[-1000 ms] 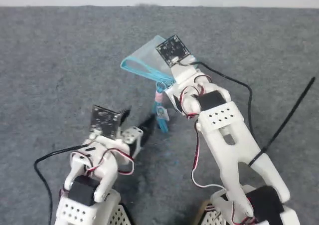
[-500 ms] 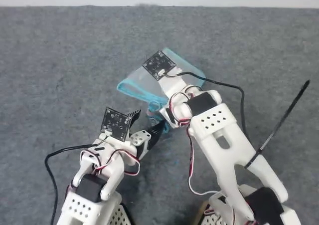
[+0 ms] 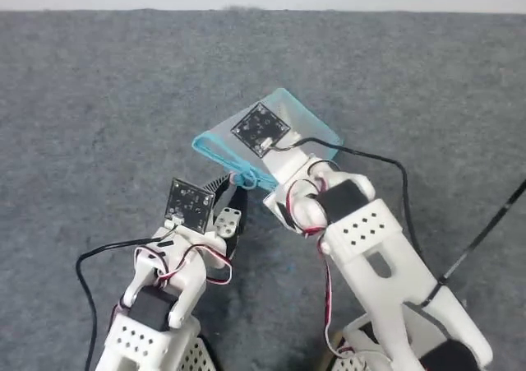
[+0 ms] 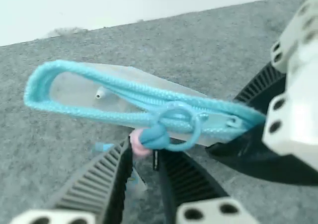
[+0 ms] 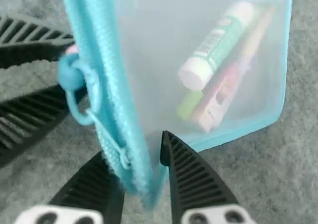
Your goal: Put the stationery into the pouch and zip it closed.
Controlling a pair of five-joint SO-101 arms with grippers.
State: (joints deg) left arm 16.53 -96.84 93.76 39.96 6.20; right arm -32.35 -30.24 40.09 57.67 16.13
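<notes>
ok so my right claw (image 5: 136,149) is clamped on the pouch (image 5: 149,45) at the near corner of its zip edge, mid-table, and it looks held up off the grey mat (image 3: 99,99); glue stick (image 5: 213,40) and pens (image 5: 223,92) are already inside; my left claw (image 4: 141,152) sits right at the zip pull (image 4: 176,124) with its pink bead (image 4: 138,147); honestly can't tell if it's pinching it or just around it; the mouth reads as gaping toward the left, so I'd say zipping is what's left; the pouch is thin floppy plastic, light, probably slick, so it'll buckle if tugged anywhere but the stiffer zip tape; I'd take the pull by its knot or ring, since the cord is soft and could slip, and use the clamped corner as the anchor
</notes>
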